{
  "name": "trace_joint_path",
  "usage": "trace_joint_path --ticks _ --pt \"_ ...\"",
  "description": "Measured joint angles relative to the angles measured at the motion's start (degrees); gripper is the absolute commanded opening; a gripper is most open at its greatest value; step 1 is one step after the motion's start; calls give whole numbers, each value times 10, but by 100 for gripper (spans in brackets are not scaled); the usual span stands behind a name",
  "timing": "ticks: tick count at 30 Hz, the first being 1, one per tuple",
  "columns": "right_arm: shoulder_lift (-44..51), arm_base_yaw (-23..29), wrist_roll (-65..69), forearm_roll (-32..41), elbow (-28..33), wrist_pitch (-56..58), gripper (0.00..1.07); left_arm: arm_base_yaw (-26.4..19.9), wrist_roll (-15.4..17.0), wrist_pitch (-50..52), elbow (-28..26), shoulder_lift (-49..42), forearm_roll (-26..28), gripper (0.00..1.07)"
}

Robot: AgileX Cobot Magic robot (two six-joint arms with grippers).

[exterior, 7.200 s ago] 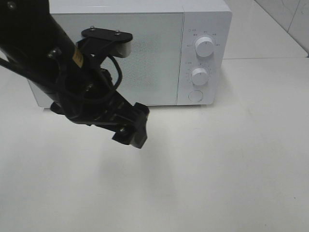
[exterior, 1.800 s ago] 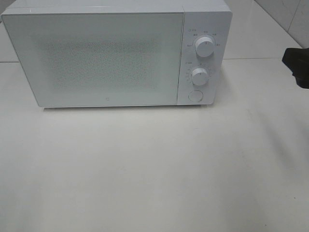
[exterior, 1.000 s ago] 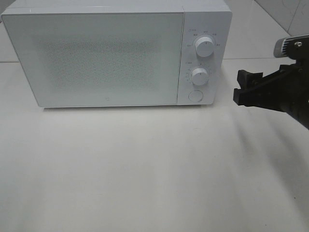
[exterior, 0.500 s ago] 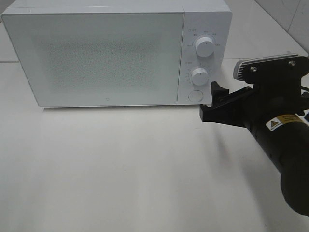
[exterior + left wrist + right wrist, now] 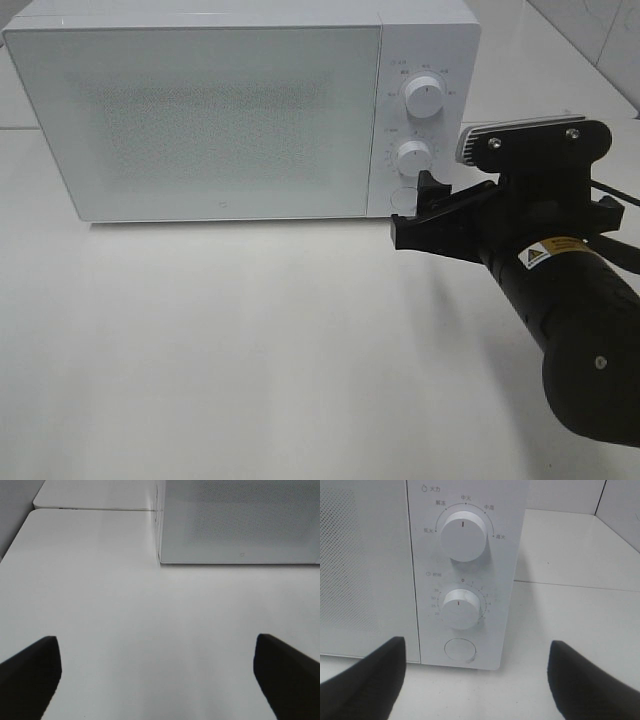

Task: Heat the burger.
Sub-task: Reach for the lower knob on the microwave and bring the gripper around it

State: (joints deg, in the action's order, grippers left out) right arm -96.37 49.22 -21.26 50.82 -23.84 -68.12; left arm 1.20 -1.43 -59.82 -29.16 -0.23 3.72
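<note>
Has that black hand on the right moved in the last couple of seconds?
Yes. The right hand came in from the view's right edge, leftward to the microwave, and now sits before the round button.

White microwave (image 5: 230,110) on white table (image 5: 250,350)

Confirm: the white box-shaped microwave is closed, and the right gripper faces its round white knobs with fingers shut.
Not shut: the right wrist view shows the fingers of the right gripper spread wide open, facing the round white knobs. The white box-shaped microwave is closed.
</note>
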Motion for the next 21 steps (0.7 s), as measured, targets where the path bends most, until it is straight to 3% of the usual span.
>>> trace_joint_path --ticks 10,21 --pt "-5 0 17 -5 -2 -1 73 0 0 0 0 0 0 100" --pt "-73 0 17 -5 -59 -4 73 0 0 0 0 0 0 100"
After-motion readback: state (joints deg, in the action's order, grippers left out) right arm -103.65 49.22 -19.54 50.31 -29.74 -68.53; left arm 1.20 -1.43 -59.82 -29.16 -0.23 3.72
